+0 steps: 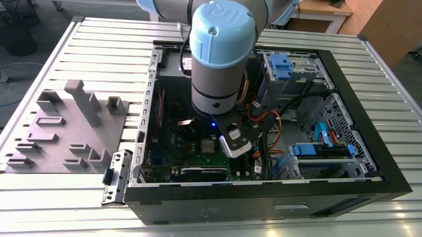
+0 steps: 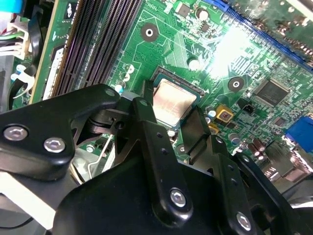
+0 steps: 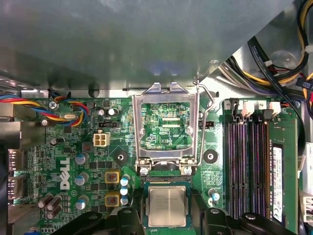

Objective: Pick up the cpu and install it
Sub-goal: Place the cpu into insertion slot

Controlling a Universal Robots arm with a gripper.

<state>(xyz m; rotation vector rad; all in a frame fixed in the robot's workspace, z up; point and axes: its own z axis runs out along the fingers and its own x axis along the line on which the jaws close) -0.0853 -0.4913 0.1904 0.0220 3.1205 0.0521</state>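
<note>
On the slatted aluminium table (image 1: 66, 44), inside the open black computer case (image 1: 264, 197), my black claw (image 2: 171, 112) flanks the small silvery square cpu (image 3: 167, 205) lying in its socket (image 2: 180, 81). I cannot tell if it clamps. I think any tilt could bend the contacts.

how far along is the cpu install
Done: the cpu looks seated flat in its socket. In hand: the gripper sits right at the cpu, straddling it; whether it grips I can't tell. Left: the frame stands flipped open, so the cpu is not yet clamped.
</note>
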